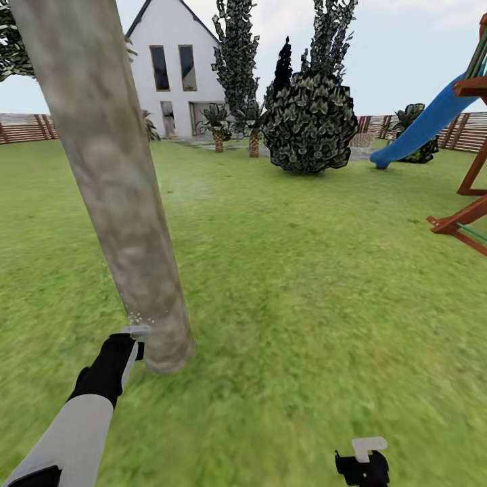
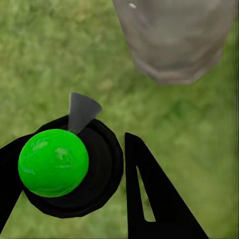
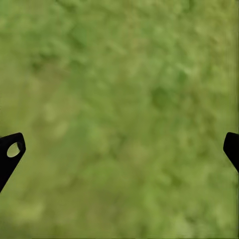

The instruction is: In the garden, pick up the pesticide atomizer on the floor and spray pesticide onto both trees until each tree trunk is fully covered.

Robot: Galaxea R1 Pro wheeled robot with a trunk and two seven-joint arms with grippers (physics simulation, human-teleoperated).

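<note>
In the head view, a thick, pale grey-tan mottled tree trunk [image 1: 111, 182] is seen running from the upper left of the frame down to the lawn [image 1: 304, 284], where its base meets the grass at lower left. Fine white specks are visible on the trunk just above its base. The left arm is extended from the lower left corner, and the left gripper [image 1: 128, 348] is held just beside the foot of the trunk. In the left wrist view, the pesticide atomizer [image 2: 59, 164] is shown clasped between the black fingers [image 2: 149, 194]: a bright green round body sits in a black ring, and a grey cone-shaped nozzle is pointed towards the trunk base [image 2: 174, 45], which lies near the upper right of that frame. The nozzle and the trunk are apart, with grass between them.

The right gripper [image 1: 363, 463] is seen at the bottom edge of the head view, right of centre, over bare grass and well apart from the trunk. In the right wrist view its fingertips [image 3: 11, 149] are spread wide to either side of the frame, with nothing between them but lawn.

Further back, a white house [image 1: 172, 67], dark conifers [image 1: 237, 54], a round bush [image 1: 310, 125], short palms [image 1: 218, 125], a brown slat fence [image 1: 27, 128] and a blue slide [image 1: 419, 128] on a wooden play frame are visible.
</note>
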